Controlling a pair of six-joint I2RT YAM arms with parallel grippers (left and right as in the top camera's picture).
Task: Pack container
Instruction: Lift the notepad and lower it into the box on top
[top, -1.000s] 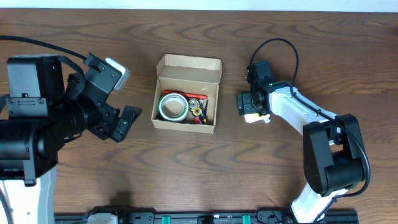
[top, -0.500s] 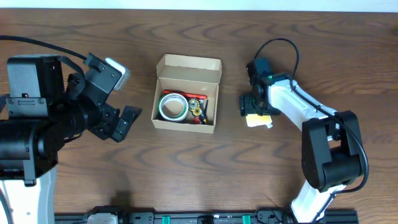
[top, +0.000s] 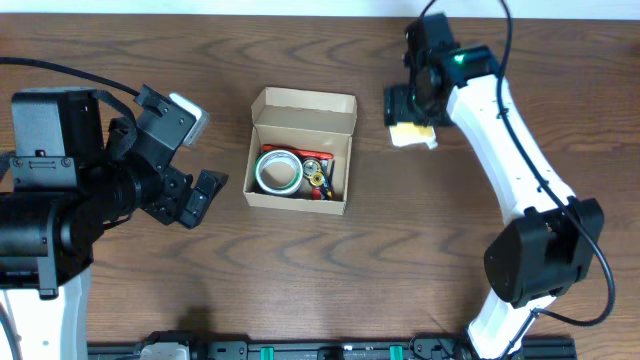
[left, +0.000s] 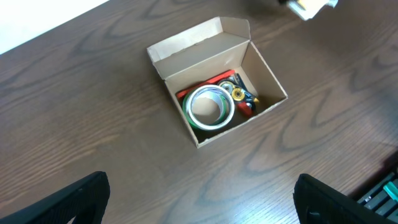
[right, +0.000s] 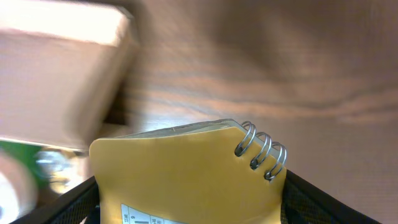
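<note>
The container (top: 300, 150) is a small tan cardboard box with its lid flap open at the far side. It holds a tape roll (top: 276, 171) and small red and yellow items (top: 320, 176); it also shows in the left wrist view (left: 217, 78). My right gripper (top: 412, 118) is shut on a small yellow spiral notepad (top: 412, 135), held in the air right of the box near its far corner. The notepad fills the lower middle of the right wrist view (right: 186, 174). My left gripper (top: 190, 190) is open and empty, left of the box.
The wood-grain table (top: 330, 260) spans the view. A black rail (top: 300, 350) runs along the front edge. The right arm's body (top: 520, 180) stretches over the right side of the table.
My right gripper has lifted the yellow notepad off the table and carried it away toward the far side, level with the box's lid. The left arm has not moved.
</note>
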